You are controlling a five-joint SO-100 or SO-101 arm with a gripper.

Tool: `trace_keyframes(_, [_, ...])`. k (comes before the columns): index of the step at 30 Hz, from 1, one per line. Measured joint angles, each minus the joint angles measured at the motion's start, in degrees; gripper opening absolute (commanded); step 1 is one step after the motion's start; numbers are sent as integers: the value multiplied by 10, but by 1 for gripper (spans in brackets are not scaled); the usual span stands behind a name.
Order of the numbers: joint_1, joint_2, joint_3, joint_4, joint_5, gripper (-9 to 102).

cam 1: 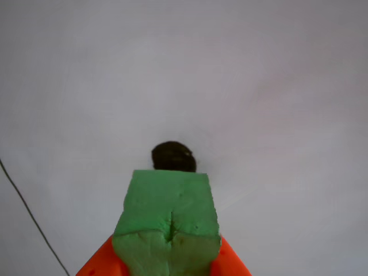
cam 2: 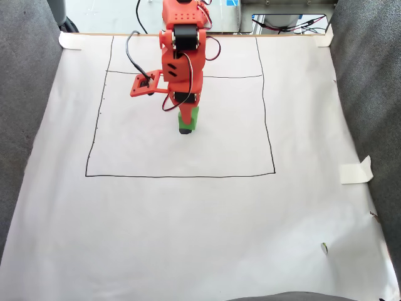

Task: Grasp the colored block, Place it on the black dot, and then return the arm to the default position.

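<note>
A: Where the orange arm [cam 2: 180, 56] reaches down inside the drawn square [cam 2: 265, 119] on the white paper [cam 2: 188, 232], what does its gripper [cam 2: 186, 120] hold?

B: Its two jaws close against the sides of the green block [cam 1: 168, 221], which sits squeezed between them.

A: And the black dot [cam 1: 173, 156]?

B: In the other view it shows just past the block's far edge, partly hidden. In the fixed view, the block [cam 2: 188, 119] is at the paper, at the dot.

Your bright green foam cube [cam 1: 167, 221] hid the near edge of the small dark oval dot [cam 1: 173, 156] in the other view, and the frame's bottom cut off the orange plastic gripper [cam 1: 167, 270]. In the fixed view the dot was plainly discernible.
</note>
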State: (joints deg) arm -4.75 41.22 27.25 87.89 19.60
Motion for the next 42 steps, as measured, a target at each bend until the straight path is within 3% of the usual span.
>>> trace_keyframes(42, [24, -40, 0, -17, 0, 0])
